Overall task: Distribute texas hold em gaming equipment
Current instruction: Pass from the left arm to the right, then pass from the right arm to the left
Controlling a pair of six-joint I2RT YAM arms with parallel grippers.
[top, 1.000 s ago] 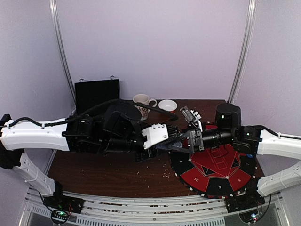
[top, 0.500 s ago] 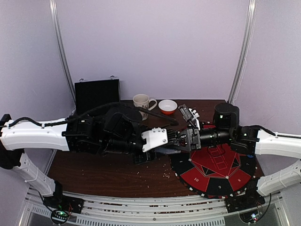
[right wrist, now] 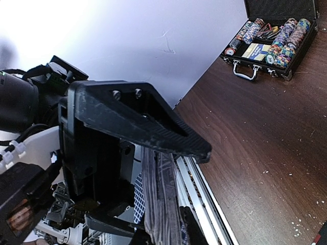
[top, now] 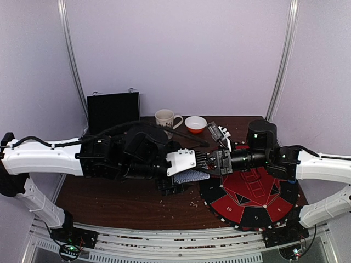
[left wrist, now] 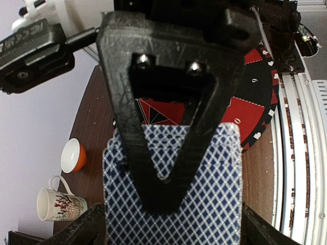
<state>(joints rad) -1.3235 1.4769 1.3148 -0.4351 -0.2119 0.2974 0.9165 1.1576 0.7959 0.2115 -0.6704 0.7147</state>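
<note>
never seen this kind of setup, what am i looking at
Two robot arms bolted to a table. The wide picture looks down from above and behind: left arm on the left, right arm on the right, meeting in the middle. The other two come from a camera on each wrist, showing that arm's own black jaws. On the table lie a red-and-black round mat, a mug, an orange bowl and an open case of poker chips. Between the arms is a blue-backed deck of cards: the right arm's jaws are clamped on it, the left arm's jaws stand open either side of it.
</note>
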